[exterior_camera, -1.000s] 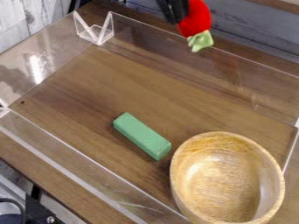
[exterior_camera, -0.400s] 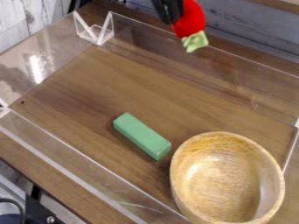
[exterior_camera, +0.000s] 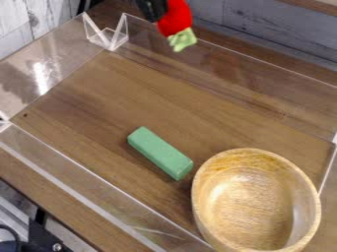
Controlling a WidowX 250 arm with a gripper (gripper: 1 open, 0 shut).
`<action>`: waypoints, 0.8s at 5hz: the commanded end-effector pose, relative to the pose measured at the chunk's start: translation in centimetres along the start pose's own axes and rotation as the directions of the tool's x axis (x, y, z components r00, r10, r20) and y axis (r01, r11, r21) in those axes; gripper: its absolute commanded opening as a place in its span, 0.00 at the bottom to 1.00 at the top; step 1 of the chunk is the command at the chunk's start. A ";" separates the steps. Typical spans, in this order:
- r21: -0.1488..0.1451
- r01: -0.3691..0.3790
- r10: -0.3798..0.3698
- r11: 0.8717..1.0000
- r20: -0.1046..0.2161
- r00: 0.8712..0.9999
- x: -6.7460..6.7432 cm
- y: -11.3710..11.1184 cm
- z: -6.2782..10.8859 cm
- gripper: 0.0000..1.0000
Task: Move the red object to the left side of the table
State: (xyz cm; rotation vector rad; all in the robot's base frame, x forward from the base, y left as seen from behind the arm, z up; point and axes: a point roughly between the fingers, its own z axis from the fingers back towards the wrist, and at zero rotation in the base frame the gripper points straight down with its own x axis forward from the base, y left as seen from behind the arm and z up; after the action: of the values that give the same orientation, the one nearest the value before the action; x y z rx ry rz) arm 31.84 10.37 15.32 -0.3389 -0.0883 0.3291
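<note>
The red object (exterior_camera: 175, 17), a small bright red strawberry-like toy with a light green leafy end (exterior_camera: 184, 39), hangs in the air at the top of the camera view, above the far part of the table (exterior_camera: 198, 103). My gripper (exterior_camera: 161, 10) is shut on it; only the dark finger ends show at the upper edge, with the arm out of view. The leafy end points down and to the right.
A flat green rectangular block (exterior_camera: 160, 153) lies near the table's middle. A wooden bowl (exterior_camera: 257, 200) stands at the near right corner. Low clear acrylic walls (exterior_camera: 59, 54) edge the table, with a small clear stand (exterior_camera: 105, 32) at the far left.
The gripper has carried the red object to the left along the table's far side, most of it in the last half second. Block and bowl have stayed put.
</note>
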 end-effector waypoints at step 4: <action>0.015 -0.158 0.156 0.987 0.082 0.984 2.5 6.5 0.0 0.00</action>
State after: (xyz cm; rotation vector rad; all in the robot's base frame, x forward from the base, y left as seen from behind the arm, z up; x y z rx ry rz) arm 31.80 16.37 11.11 -0.3380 -0.0721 0.5000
